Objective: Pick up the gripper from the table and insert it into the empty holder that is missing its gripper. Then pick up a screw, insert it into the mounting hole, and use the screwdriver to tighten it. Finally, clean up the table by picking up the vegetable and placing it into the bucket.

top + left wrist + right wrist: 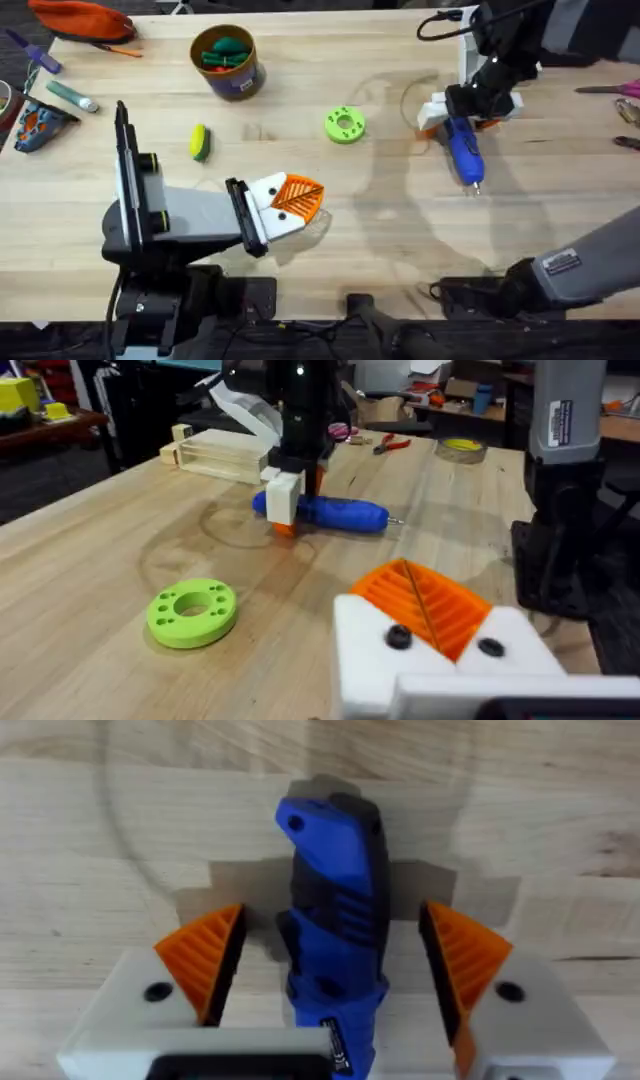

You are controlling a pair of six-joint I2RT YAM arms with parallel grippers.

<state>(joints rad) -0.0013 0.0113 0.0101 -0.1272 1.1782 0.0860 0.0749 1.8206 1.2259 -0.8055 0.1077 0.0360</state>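
The blue screwdriver (466,155) lies flat on the table at the right, grey tip toward the front edge. My right gripper (463,115) stands over its rear end, open. In the right wrist view its orange pads (205,960) flank the screwdriver (330,870) with a gap on each side. My left gripper (300,195) hovers at centre-left, shut on nothing, its orange pads (420,595) pressed together. The yellow-green vegetable (200,142) lies left of centre. The tan bucket (228,62) stands at the back left with green and red items inside. A loose gripper, the empty holder and a screw are out of view.
A green round disc with holes (344,124) lies in the middle of the table, also seen as the disc (192,612). An orange pouch (80,20) and pens sit at the far left. A pale wooden rack (215,455) stands behind the right arm. Tools (625,95) lie at the right edge.
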